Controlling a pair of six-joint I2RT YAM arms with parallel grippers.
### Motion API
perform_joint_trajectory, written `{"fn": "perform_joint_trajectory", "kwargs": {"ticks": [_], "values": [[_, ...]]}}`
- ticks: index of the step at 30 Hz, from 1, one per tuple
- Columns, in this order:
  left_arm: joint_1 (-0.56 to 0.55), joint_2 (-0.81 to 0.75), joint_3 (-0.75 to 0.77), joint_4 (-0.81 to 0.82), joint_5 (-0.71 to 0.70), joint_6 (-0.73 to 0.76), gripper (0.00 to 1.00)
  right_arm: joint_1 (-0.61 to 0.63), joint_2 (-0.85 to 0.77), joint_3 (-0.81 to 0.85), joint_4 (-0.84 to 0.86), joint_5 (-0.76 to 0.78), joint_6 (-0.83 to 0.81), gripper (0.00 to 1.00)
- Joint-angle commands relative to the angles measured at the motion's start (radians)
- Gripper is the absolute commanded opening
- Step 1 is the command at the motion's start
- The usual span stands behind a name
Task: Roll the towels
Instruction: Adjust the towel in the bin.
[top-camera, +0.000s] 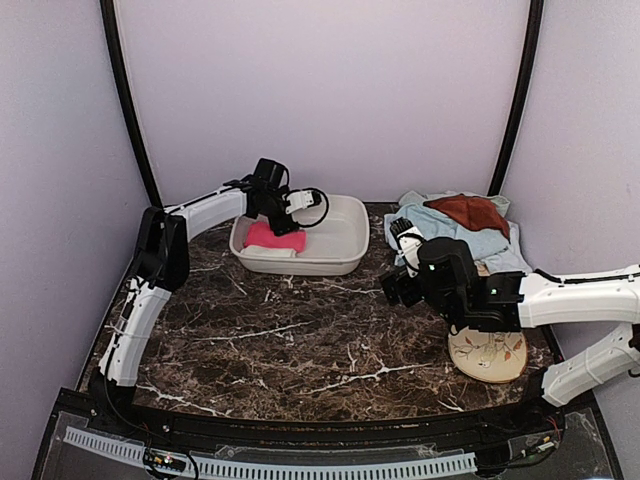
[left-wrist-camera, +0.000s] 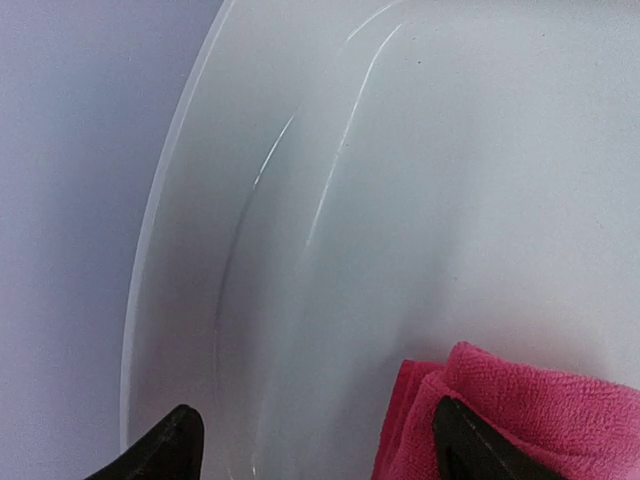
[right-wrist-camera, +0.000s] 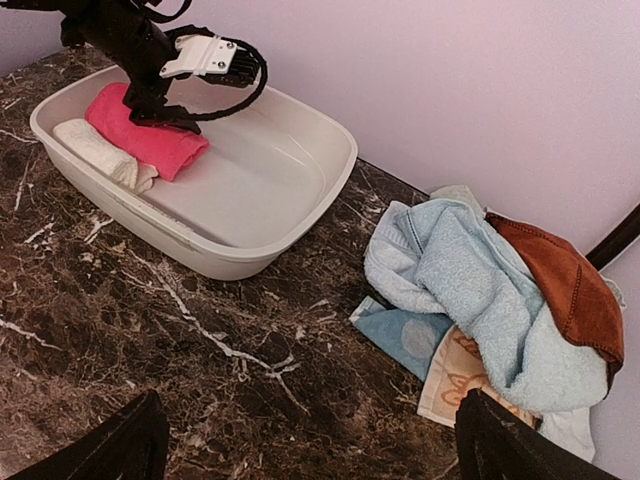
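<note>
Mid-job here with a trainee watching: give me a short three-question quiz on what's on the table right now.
1. True or false: the pink towel lies rolled inside the white basin.
2. Which towel tops the towel pile to the right of the basin? A) rust-brown towel B) patterned beige C) bright pink
3. How many towels lie in the basin?
Key: 1 true. 2 A. 3 two: the pink one and the cream-white towel beside it.
</note>
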Motion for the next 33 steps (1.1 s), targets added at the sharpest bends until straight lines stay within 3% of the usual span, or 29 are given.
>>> {"fn": "perform_joint_trajectory", "kwargs": {"ticks": [1,15,22,29,33], "values": [[0.019,0.021,0.012,-0.072,-0.04,0.038,0.81,-0.008,-0.021,-0.016,0.025,-0.001,0.026,1.0],[0.061,-0.09,-0.061,-0.181,0.194,-0.053,0.79,-0.011,-0.031,-0.019,-0.002,0.04,0.023,1.0],[0.06,-0.131,-0.217,-0.062,0.148,-0.091,0.79,-0.017,-0.034,-0.005,-0.034,0.047,0.047,1.0],[0.062,-0.159,-0.232,0.027,0.098,-0.152,0.98,-0.027,-0.035,0.025,-0.059,0.063,0.049,1.0],[0.062,-0.212,-0.207,0.044,0.079,-0.183,0.99,-0.051,-0.038,0.046,-0.059,0.052,0.049,1.0]]}}
